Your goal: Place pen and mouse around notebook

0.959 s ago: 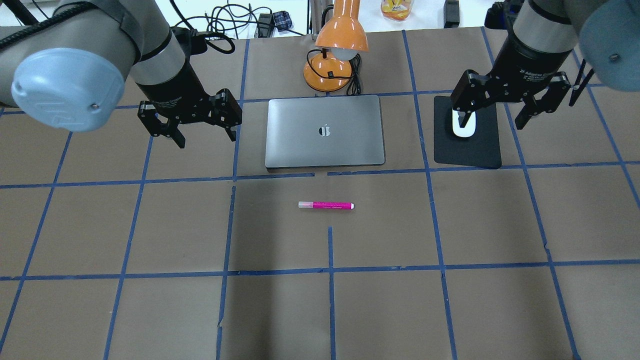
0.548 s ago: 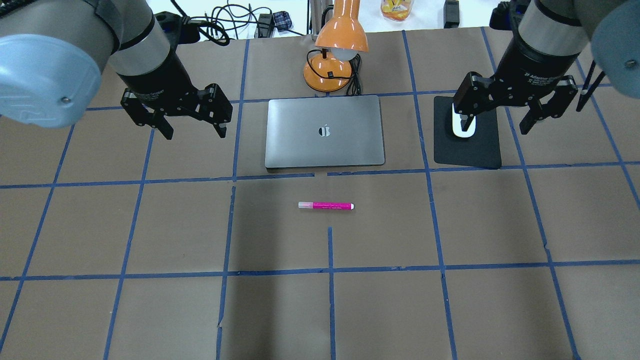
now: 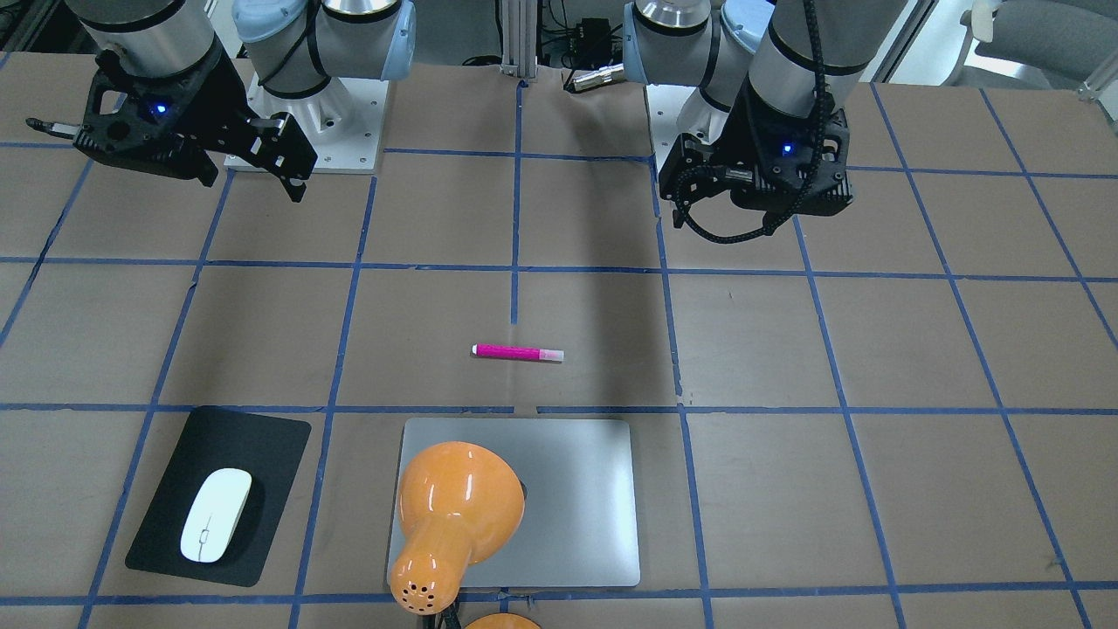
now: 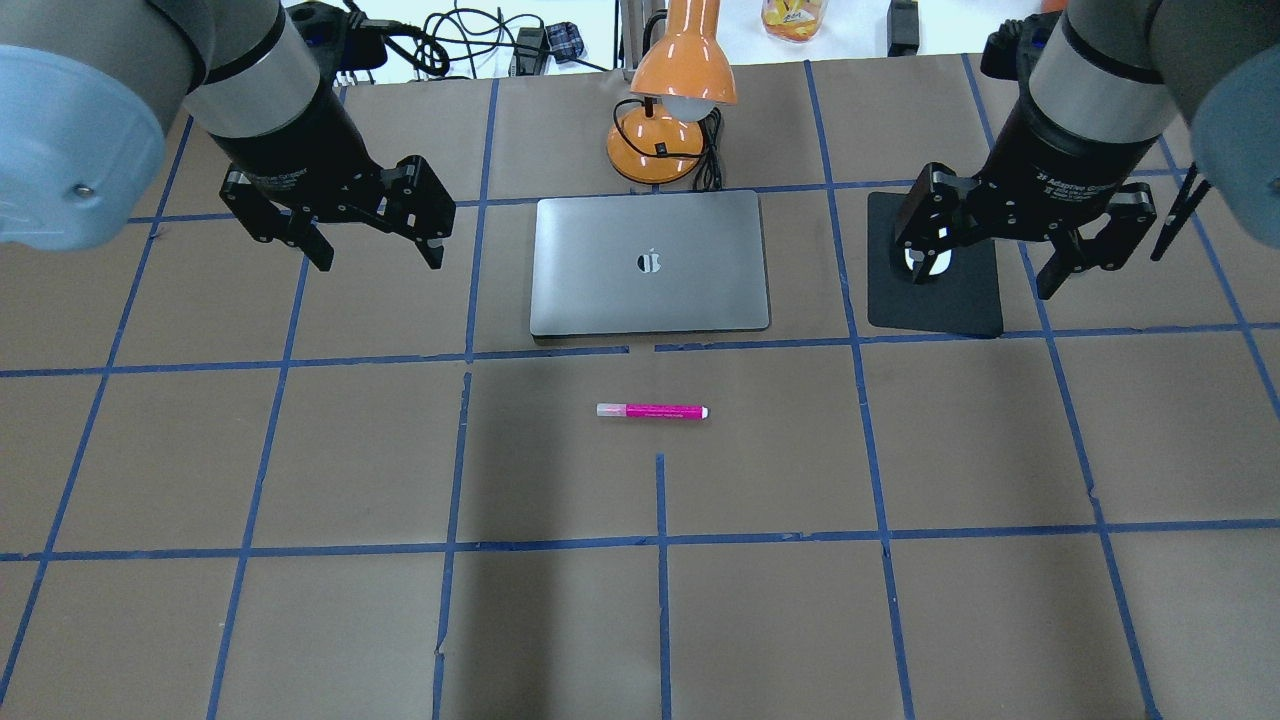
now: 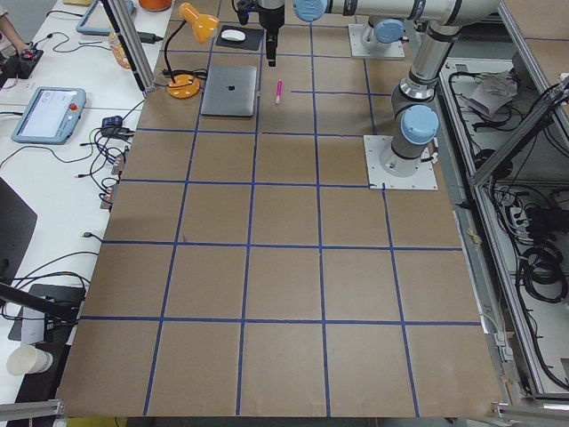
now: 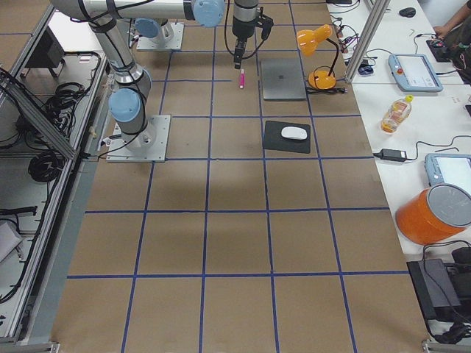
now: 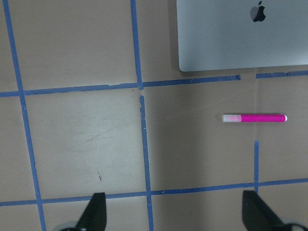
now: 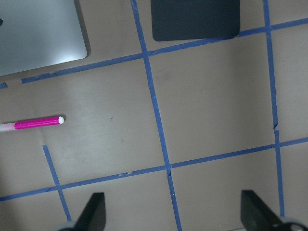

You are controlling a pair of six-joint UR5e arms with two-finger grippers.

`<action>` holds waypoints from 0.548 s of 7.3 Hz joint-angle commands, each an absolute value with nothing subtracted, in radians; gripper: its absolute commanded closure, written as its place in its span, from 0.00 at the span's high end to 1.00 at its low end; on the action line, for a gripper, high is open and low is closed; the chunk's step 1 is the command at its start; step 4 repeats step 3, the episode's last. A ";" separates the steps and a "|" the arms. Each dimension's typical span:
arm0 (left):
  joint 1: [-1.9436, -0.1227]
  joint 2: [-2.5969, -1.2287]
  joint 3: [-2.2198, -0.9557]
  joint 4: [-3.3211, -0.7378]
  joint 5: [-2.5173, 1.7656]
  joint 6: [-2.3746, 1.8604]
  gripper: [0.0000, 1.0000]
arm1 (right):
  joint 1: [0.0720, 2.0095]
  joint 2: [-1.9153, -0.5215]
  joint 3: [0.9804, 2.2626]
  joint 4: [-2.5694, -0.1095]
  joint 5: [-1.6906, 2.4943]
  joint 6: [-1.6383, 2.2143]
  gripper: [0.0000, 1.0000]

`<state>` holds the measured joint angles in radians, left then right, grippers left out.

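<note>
The pen lies at 6 o'clock of the notebook and the mouse on its black mat at 3 o'clock, and either could be knocked astray if the right gripper, empty with its jaws spread and now shifted toward 6 o'clock over the mouse, or the equally open left gripper, dips carelessly.

In the overhead view the notebook lies upper centre on the worktop. The lamp stands just behind it, toward the top edge. The pen lies below the notebook, near but apart, parallel to its lower edge. The mat sits right of the notebook, with the mouse on it. My left gripper hangs upper left. My right gripper shows upper right, covering part of the mat.
</note>
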<state>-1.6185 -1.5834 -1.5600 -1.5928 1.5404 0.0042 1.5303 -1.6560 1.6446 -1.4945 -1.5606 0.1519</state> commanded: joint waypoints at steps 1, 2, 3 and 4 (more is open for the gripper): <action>-1.618 -1.588 -1.559 -1.592 1.542 0.005 1.00 | 1.531 -1.660 1.644 -1.494 -1.562 0.150 1.00; -1.618 -1.585 -1.560 -1.594 1.542 0.006 1.00 | 1.531 -1.661 1.646 -1.494 -1.563 0.152 1.00; -1.618 -1.585 -1.560 -1.594 1.542 0.006 1.00 | 1.531 -1.663 1.644 -1.497 -1.563 0.152 1.00; -1.618 -1.585 -1.560 -1.594 1.542 0.006 1.00 | 1.531 -1.663 1.644 -1.497 -1.563 0.152 1.00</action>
